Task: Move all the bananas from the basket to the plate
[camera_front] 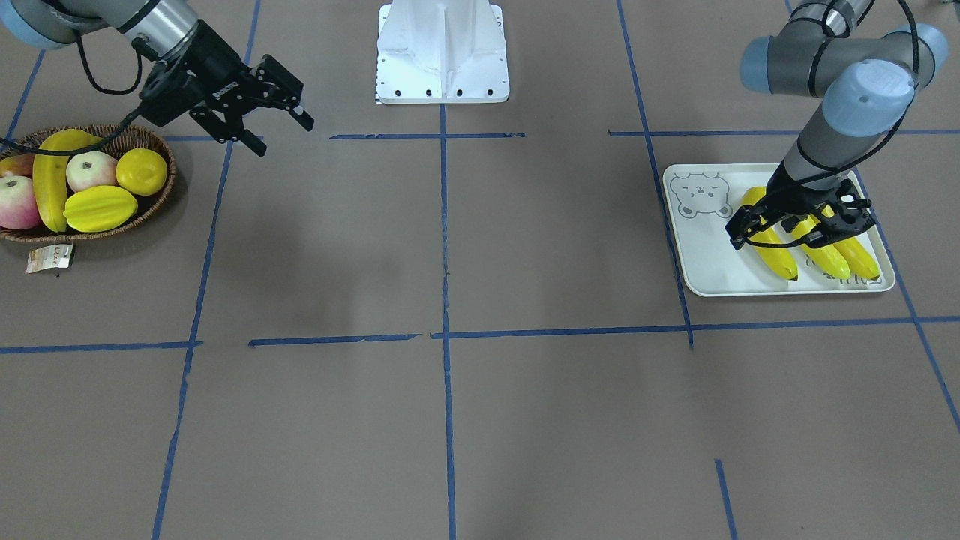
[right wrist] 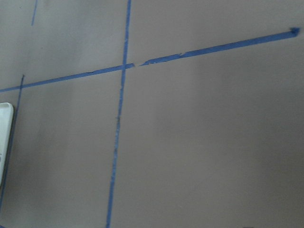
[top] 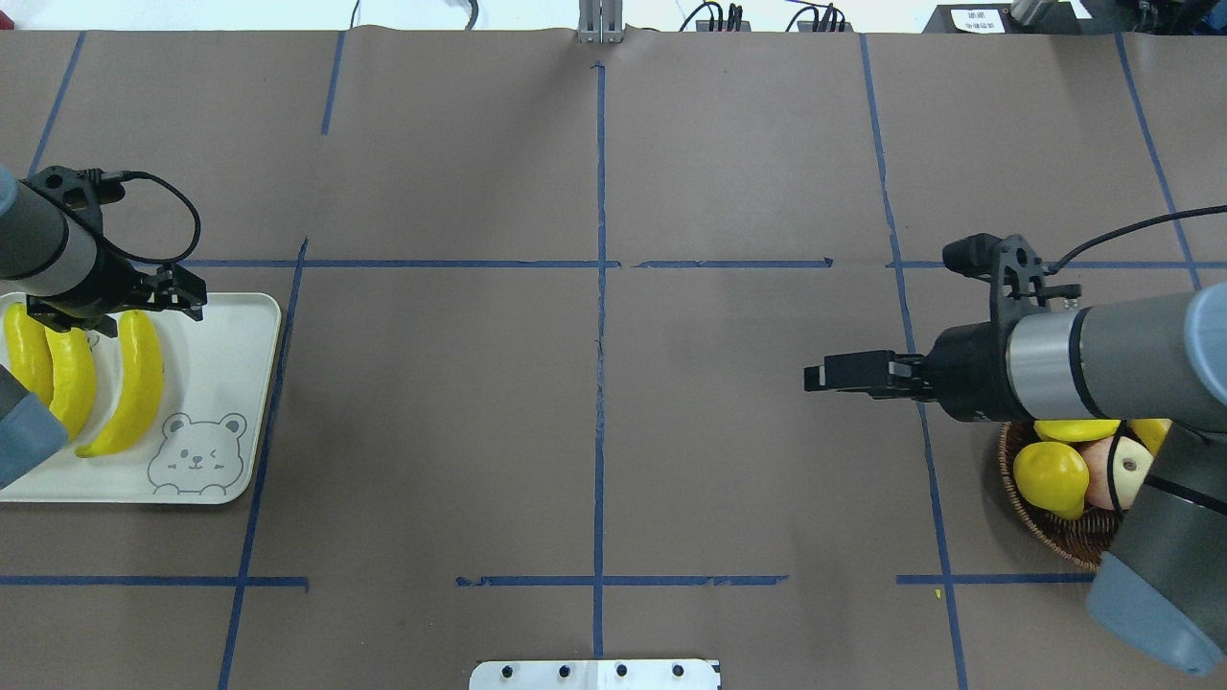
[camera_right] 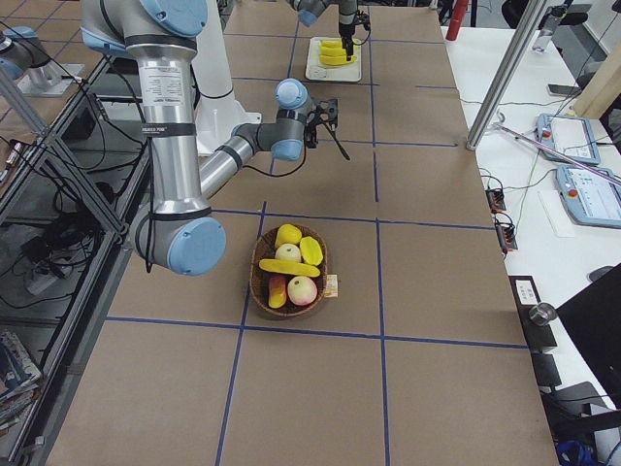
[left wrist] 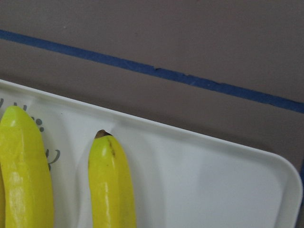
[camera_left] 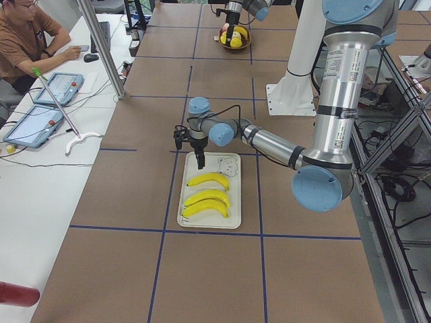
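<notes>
1. Exterior front-facing view: one glossy, curved banana (camera_front: 46, 184) is left in the woven wicker basket (camera_front: 166, 187). It is nested between apples (camera_front: 90, 171), beside a ribbed starfruit (camera_front: 100, 208) and a lemon (camera_front: 141, 171).
2. Its long axis runs toward and away from the robot. It lies below and to the robot's right of the right claw (camera_front: 283, 135), the nearer one, which is spread wide and empty.
3. The left claw (camera_front: 801, 229) hovers spread, holding nothing, over three bananas (camera_front: 776, 251) on the smooth plate (camera_front: 697, 255).

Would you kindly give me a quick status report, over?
Left gripper open over plate, three bananas down. Right gripper open, empty. One banana left in basket. Nothing blocking.
</notes>
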`<control>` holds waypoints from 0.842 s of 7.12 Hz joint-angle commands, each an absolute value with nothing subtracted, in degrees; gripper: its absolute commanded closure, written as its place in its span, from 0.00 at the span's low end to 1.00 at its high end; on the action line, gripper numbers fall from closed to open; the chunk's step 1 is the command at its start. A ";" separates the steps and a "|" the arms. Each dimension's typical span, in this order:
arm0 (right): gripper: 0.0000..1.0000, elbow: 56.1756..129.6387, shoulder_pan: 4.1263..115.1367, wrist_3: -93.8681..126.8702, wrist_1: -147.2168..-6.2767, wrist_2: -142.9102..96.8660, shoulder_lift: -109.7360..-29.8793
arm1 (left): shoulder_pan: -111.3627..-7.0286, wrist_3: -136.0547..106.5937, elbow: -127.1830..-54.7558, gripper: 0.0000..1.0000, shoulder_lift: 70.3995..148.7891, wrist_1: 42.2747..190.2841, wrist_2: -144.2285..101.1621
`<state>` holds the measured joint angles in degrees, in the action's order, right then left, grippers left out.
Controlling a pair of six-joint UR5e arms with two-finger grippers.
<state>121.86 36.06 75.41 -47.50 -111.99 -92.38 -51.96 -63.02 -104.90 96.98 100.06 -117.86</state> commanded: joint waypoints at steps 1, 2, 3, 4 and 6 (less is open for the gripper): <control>0.00 124.71 39.88 70.68 -47.02 -112.06 -102.88 | -52.65 -63.80 -110.54 0.00 102.28 91.01 -119.09; 0.00 125.41 41.99 69.10 -47.02 -111.97 -107.97 | -52.56 -65.37 -112.13 0.00 104.74 87.75 -119.09; 0.00 125.25 44.36 66.21 -46.85 -112.06 -112.72 | -52.04 -68.09 -111.89 0.00 106.51 87.45 -119.27; 0.00 124.46 46.12 65.92 -46.58 -114.50 -116.68 | -51.68 -68.46 -112.15 0.00 106.96 87.45 -120.66; 0.00 112.41 54.81 63.99 -36.72 -125.29 -117.34 | -51.42 -69.17 -111.36 0.00 108.54 87.54 -120.85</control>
<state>120.00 50.41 64.89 -42.87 -119.68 -116.54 -51.68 -68.74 -111.74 107.65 87.55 -120.62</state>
